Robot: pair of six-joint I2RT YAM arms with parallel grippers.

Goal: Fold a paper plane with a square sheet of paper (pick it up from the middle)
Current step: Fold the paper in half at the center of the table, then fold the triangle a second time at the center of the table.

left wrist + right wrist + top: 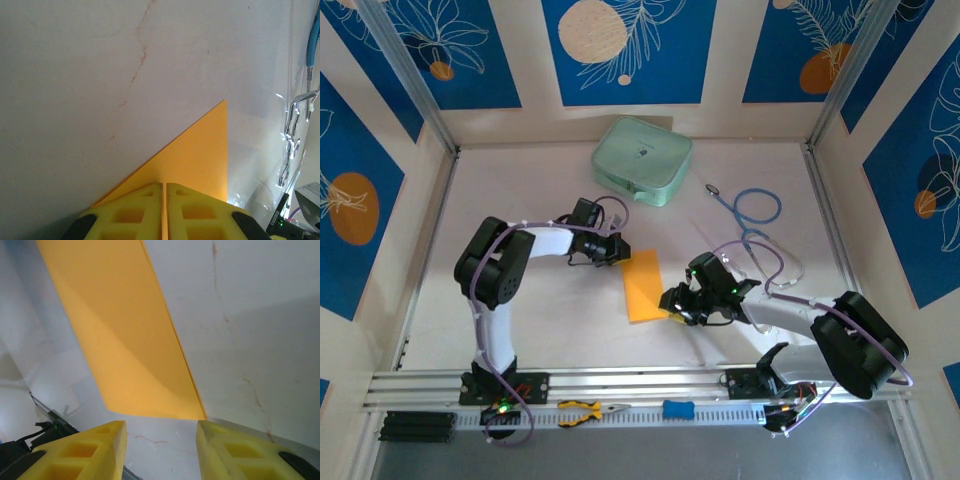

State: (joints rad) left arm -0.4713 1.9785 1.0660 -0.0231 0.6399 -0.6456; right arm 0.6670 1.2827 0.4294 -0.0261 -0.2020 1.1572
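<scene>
white table [520, 180]: carries the thin orange-yellow square sheet of paper [642, 285] [195, 150] [125, 340], flat at its centre between the arms and seemingly folded in half.
sheet's long axis: far-to-near in the top view; no nose yet, so it points nowhere.
left gripper [618, 252] [164, 192]: clenched over the far left corner; whether it pinches paper, I cannot tell.
right gripper [672, 300] [161, 427]: jaws parted, empty, just beside the near right corner.
step in hand: probably a corner fold; pin with the left, lift low, align edges before creasing.
</scene>
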